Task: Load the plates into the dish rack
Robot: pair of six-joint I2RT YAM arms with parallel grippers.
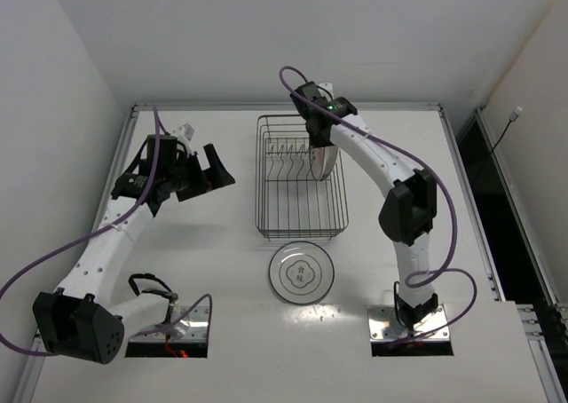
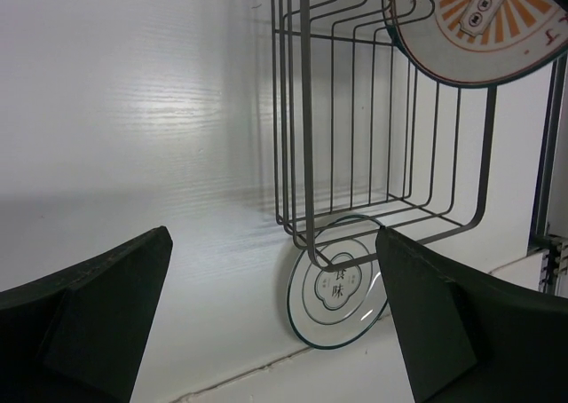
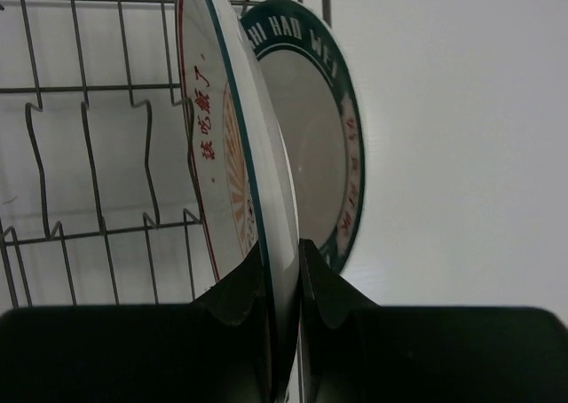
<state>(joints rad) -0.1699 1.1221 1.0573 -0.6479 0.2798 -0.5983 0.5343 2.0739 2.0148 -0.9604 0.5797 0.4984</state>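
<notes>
The dish rack stands in the middle of the table. My right gripper is shut on the rim of the orange sunburst plate and holds it upright, edge-on, at the rack's right end. The dark blue-green rimmed plate stands upright just behind it. The plate with thin dark rings lies flat on the table just in front of the rack. It also shows in the left wrist view, as do the rack and the sunburst plate. My left gripper is open and empty, left of the rack.
The rack's upright divider prongs to the left of the held plate hold nothing. White walls close in the table at the back and left. A black cable clip lies by the left arm's base.
</notes>
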